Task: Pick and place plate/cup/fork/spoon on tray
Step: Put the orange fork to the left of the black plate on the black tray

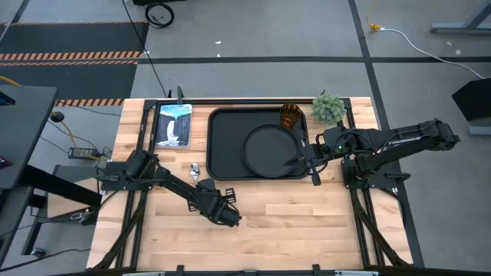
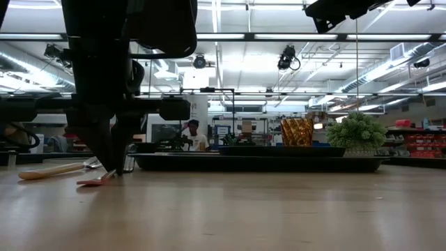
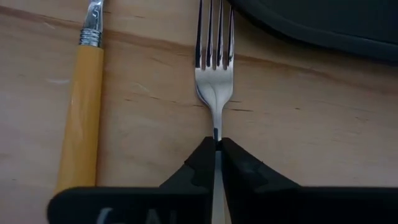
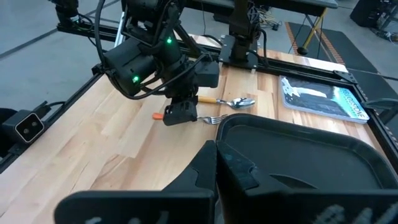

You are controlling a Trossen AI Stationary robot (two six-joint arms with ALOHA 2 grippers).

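Note:
The fork (image 3: 214,74) lies on the wooden table just in front of the black tray's (image 1: 230,130) near left corner, with its tines toward the tray. My left gripper (image 1: 227,215) is shut on the fork. The spoon (image 1: 196,170) lies on the table beside it; its orange handle (image 3: 81,106) runs parallel to the fork. The round black plate (image 1: 268,149) lies flat on the tray. The amber cup (image 1: 291,116) stands upright in the tray's far right corner. My right gripper (image 4: 215,163) is shut and empty, raised over the tray's right side by the plate's rim. My left gripper pinches the fork's thin metal neck (image 3: 216,132), between the tines and the orange handle, between its two fingers. The fingers point down from above and lie across the fork. The handle lies along the table top behind the fingers.
A green potted plant (image 1: 328,107) stands off the tray's far right corner. A book with a blue and white cover (image 1: 173,124) lies left of the tray. Bare wood (image 1: 322,222) fills the table's near half.

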